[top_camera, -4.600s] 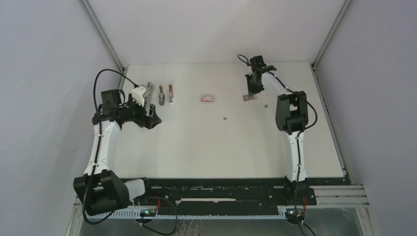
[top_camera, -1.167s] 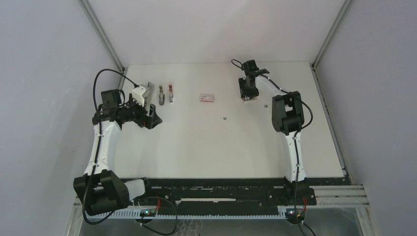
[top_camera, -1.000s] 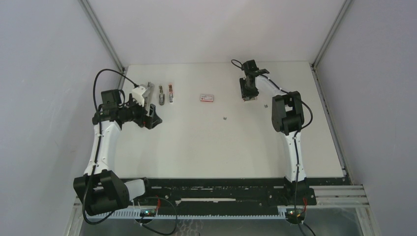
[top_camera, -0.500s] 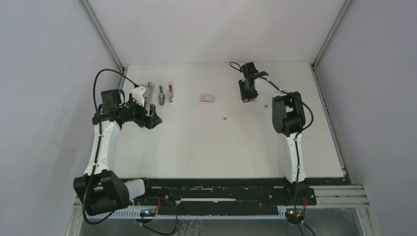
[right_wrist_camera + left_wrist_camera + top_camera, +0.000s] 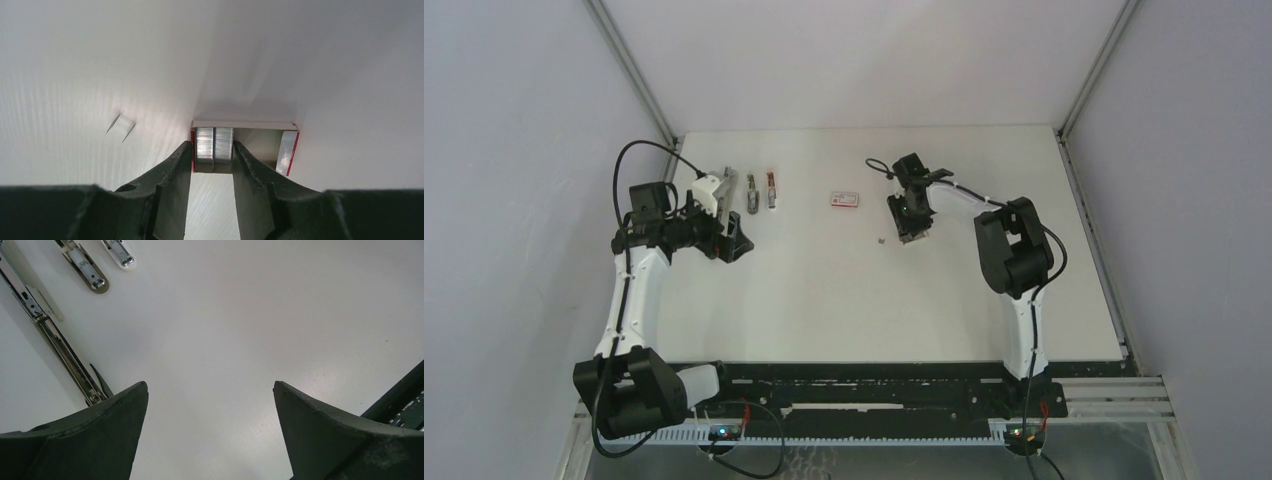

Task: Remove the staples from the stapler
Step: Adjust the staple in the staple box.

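Staple blocks (image 5: 214, 145): judged light and rigid along the strip, but only glued wire, so likely to snap into pieces or skid off smooth pads if squeezed hard. Best held across the flat sides, gently, mid-length. Look: two short grey metallic blocks with fine ribbing, side by side, filling the left end of a small shallow tray (image 5: 260, 142) with red edges; the rest of the tray is bare, with one end flap folded out. Right gripper (image 5: 212, 152) is partly open across both blocks, one finger outside the tray's left wall, the other inside the tray, so blocks and wall are between them. Cannot tell whether the tray is lifted or resting. A loose staple (image 5: 121, 127) lies on the table (image 5: 824, 300) just left of the tray, apart from it. The red-and-white box (image 5: 845, 199) sits further back and left, near but not touching. The stapler (image 5: 727, 188), swung open, lies far left with two smaller metal pieces (image 5: 761, 192) beside it. Left gripper (image 5: 210, 385) hangs over bare table by the stapler, jaws spread wide, holding nothing.
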`<move>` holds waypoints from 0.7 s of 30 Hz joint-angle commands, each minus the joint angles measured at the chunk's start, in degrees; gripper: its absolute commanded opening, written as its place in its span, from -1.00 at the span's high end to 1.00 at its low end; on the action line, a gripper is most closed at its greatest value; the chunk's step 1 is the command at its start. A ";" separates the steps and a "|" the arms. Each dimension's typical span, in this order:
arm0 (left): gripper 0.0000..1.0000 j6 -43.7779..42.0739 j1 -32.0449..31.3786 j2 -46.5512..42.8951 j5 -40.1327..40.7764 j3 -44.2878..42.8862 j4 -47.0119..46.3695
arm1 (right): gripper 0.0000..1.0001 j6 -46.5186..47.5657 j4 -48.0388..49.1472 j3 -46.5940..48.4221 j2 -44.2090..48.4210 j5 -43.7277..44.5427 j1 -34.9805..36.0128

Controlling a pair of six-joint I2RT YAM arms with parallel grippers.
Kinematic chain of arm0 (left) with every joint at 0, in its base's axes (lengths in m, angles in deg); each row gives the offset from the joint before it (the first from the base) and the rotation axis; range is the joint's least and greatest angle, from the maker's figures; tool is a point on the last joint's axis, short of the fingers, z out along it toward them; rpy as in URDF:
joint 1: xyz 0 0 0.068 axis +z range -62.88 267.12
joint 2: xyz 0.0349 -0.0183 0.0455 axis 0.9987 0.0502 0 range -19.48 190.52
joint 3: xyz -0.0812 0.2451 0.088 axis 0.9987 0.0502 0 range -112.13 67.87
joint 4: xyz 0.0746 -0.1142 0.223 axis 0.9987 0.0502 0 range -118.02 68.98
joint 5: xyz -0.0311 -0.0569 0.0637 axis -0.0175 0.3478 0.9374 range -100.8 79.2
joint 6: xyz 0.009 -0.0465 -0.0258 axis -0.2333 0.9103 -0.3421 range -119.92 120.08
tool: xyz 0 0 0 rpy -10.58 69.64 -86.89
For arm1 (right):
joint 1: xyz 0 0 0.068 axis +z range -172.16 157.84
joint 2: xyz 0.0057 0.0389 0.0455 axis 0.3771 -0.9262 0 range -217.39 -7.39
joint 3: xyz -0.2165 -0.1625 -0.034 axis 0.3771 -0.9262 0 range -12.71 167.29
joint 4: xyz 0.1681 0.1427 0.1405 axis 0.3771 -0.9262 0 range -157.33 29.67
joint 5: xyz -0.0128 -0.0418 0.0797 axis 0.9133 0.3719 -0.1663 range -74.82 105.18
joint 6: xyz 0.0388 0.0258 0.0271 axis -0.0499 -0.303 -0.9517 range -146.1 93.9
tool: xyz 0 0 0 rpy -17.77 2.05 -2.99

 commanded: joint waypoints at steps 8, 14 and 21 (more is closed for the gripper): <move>-0.99 0.17 0.56 -0.95 -1.33 2.10 -1.31 | 0.14 0.94 0.68 -4.00 6.08 -1.12 2.25; -0.99 0.17 0.53 -0.64 -1.28 2.03 -1.29 | 0.09 1.89 -0.43 -2.45 9.72 -1.86 1.40; -0.99 0.17 0.58 -0.50 -1.33 1.94 -1.29 | -0.02 3.72 -0.73 -2.18 14.80 -3.70 -1.70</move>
